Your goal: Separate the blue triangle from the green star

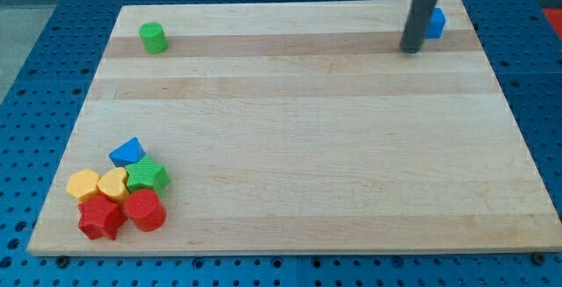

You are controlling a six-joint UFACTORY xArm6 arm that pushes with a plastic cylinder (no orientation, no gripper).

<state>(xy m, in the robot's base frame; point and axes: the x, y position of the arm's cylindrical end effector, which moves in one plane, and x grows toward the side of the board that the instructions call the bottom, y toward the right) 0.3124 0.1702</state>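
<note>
Near the view's bottom left corner of the wooden board (290, 129): blue triangle (127, 153), lying flat, point toward the view's upper right. Just below and to its right, touching it along one edge: green star (147, 176). Not yet separated, these two; pressed close in one cluster.

Left of the green star, touching it: yellow heart (112, 184). Further left, against the heart: yellow hexagon-like block (83, 184), exact shape hard to make out. Below these, closest to the board's bottom edge: red star (101, 218) at left and red cylinder (145, 210) at right, side by side and touching, the cylinder tucked under the green star.

Well apart from the cluster, near the view's top left corner: green cylinder (154, 38), standing alone and upright.

Across the board, near the view's top right corner: dark rod coming down from the top edge of the view, my tip (411, 49) resting on the wood. Just behind the rod to its right, partly hidden by it: blue block (435, 23), shape not clear. No jaws or fingers on this end effector, only a plain straight rod, pinching nothing. Far from the blue triangle and the green star, with nearly the whole width of the board between.

Around the board on all sides: blue perforated table surface (35, 76).
</note>
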